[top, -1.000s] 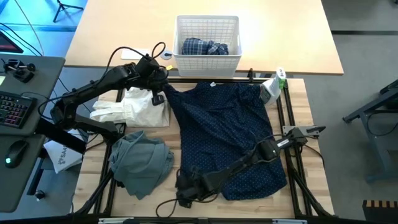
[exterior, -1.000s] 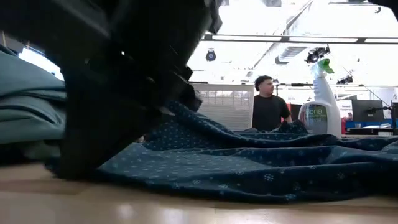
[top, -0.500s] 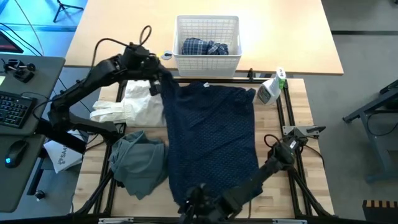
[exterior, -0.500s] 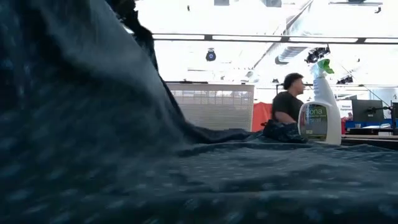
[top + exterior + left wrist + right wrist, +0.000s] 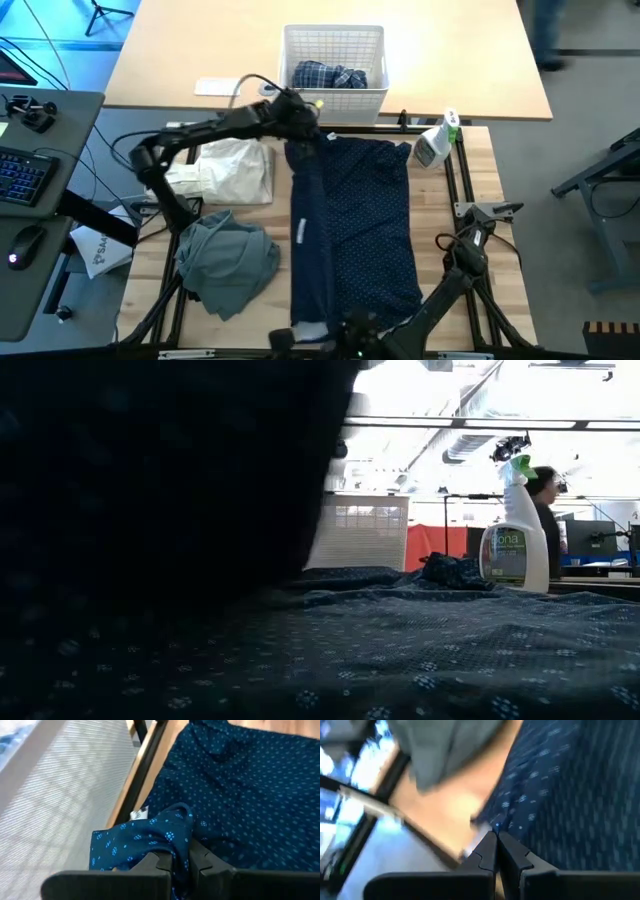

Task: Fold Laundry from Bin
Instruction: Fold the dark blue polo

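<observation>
While the left jaws are clamped on a bunched corner of the navy dotted shirt (image 5: pixel 350 225) just beside the bin (image 5: pixel 334 60), the garment's near edge is pinched by the closed right jaws at the table (image 5: pixel 490 190) front. Between them, the shirt is spread lengthwise; a grey-green top (image 5: pixel 228 258) and white cloth (image 5: pixel 228 172) are left alongside.

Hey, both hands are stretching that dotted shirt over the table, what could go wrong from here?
1. The left hand pinches only a small bunch of the navy dotted shirt; it may slip free.
2. The spray bottle stands right at the shirt's far corner; a tug could topple it.
3. The grey-green top lies close beside and might get dragged.
</observation>
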You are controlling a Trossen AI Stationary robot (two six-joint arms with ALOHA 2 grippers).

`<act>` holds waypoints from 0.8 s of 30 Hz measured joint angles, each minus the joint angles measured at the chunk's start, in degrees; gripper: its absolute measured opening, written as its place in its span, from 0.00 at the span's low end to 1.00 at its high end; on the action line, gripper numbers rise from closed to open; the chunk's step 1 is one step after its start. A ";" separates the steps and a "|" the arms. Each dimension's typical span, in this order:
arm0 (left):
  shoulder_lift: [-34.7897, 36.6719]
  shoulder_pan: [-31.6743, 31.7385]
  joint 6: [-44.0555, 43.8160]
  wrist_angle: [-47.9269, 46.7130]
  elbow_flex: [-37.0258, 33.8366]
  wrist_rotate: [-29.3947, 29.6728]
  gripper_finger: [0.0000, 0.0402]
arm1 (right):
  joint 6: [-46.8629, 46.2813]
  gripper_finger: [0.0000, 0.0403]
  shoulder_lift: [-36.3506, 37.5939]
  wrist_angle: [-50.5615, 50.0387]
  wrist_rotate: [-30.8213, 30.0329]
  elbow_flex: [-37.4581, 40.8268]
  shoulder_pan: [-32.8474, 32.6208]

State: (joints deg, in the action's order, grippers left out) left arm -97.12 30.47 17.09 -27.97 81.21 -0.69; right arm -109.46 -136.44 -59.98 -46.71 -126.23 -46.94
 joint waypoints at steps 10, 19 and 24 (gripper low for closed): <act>-10.75 -0.97 -4.86 9.89 -0.04 4.18 0.00 | -1.53 0.00 0.44 -9.06 24.82 0.00 -2.17; -11.78 -0.91 -6.02 11.53 0.00 2.85 0.15 | -1.25 0.00 0.92 -12.41 26.62 0.00 -3.97; -11.67 0.12 -5.97 9.52 0.68 2.69 0.29 | -1.33 0.00 1.01 -14.47 26.04 1.93 -3.99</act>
State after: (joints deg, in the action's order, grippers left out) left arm -108.79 30.59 11.11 -18.44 81.89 2.01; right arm -110.79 -135.44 -74.45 -20.67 -124.30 -50.93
